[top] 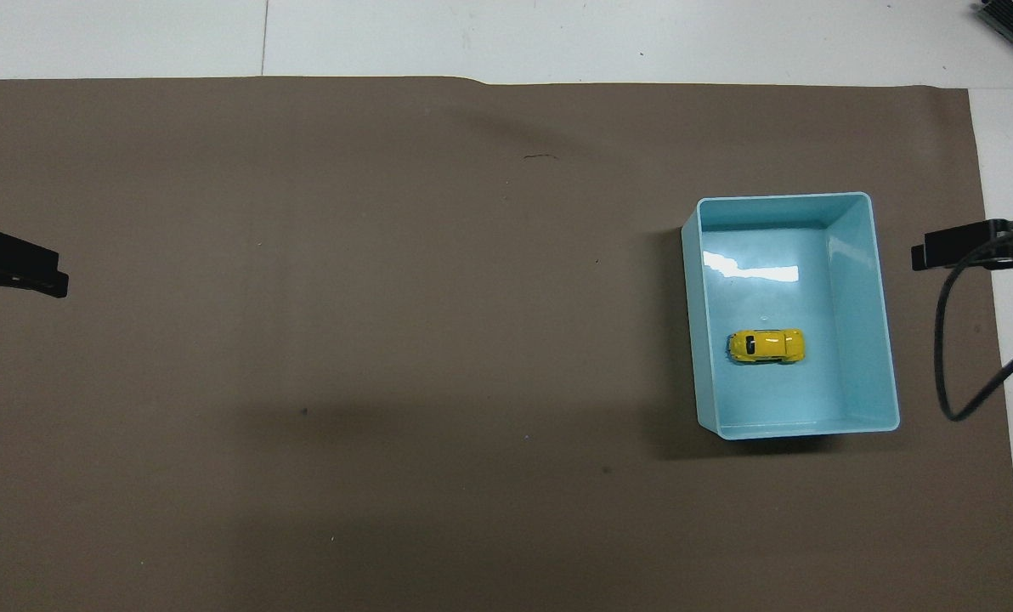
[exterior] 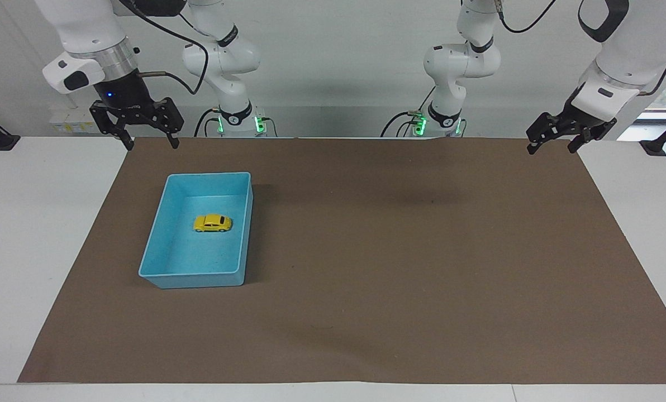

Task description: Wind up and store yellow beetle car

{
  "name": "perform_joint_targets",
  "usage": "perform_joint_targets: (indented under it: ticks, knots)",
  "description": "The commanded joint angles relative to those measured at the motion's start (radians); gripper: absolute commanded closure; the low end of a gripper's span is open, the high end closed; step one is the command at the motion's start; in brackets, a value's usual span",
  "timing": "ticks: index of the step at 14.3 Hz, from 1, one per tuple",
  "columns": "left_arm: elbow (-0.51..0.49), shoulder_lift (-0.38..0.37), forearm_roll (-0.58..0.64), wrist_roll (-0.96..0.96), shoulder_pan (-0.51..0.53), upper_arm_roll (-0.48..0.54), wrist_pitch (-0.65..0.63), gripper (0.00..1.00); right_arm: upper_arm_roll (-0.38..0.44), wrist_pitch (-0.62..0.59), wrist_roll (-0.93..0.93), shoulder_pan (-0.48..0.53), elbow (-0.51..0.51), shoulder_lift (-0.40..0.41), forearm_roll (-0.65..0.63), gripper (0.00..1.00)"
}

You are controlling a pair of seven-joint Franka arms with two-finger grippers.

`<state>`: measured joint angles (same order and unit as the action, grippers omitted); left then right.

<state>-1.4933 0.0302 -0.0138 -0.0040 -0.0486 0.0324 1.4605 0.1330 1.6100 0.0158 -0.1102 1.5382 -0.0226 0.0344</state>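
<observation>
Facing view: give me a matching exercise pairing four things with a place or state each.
Things:
1. yellow beetle car
2. blue bin
3. right end effector
4. left end effector

Places or states:
A. open, over the brown mat's edge at the left arm's end
B. on the brown mat
C. inside the bin
D. open, raised over the mat edge near the bin

Pairs: 1-C, 2-B, 3-D, 4-A

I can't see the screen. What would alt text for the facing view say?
A yellow beetle car sits inside a blue bin on a brown mat, toward the right arm's end of the table. Both arms hang raised with open, empty grippers: the right gripper above the mat's edge by the bin, the left gripper at the other end.
</observation>
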Motion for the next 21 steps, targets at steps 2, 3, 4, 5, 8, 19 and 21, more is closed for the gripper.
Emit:
perform_joint_targets:
  ticks: [2, 3, 4, 5, 8, 19, 21]
  knots:
    - [0.002, -0.01, 0.002, -0.01, 0.009, -0.008, -0.014, 0.0, -0.003, -0.019, -0.013, 0.012, -0.003, -0.008, 0.012, 0.0]
    - [0.002, -0.01, 0.002, -0.01, 0.009, -0.008, -0.014, 0.0, -0.004, -0.021, -0.014, 0.012, -0.003, -0.008, 0.012, 0.0]
    - [0.002, -0.01, 0.002, -0.01, 0.009, -0.008, -0.014, 0.0, -0.006, -0.015, -0.013, 0.011, -0.004, -0.008, 0.012, 0.0]
    - [0.002, -0.01, 0.002, -0.01, 0.009, -0.008, -0.014, 0.0, -0.006, -0.012, -0.013, 0.012, -0.004, -0.008, 0.012, 0.0]
    - [0.001, -0.01, 0.002, -0.01, 0.009, -0.008, -0.014, 0.0, -0.003, -0.016, -0.011, 0.012, -0.004, -0.008, 0.012, 0.0]
    - [0.001, -0.01, 0.002, -0.01, 0.007, -0.008, -0.014, 0.0, 0.01, -0.016, -0.01, 0.012, -0.004, -0.008, 0.01, 0.0]
    - [0.002, -0.01, 0.002, -0.01, 0.009, -0.008, -0.014, 0.0, 0.008, -0.016, -0.01, 0.012, -0.004, -0.008, 0.01, 0.0]
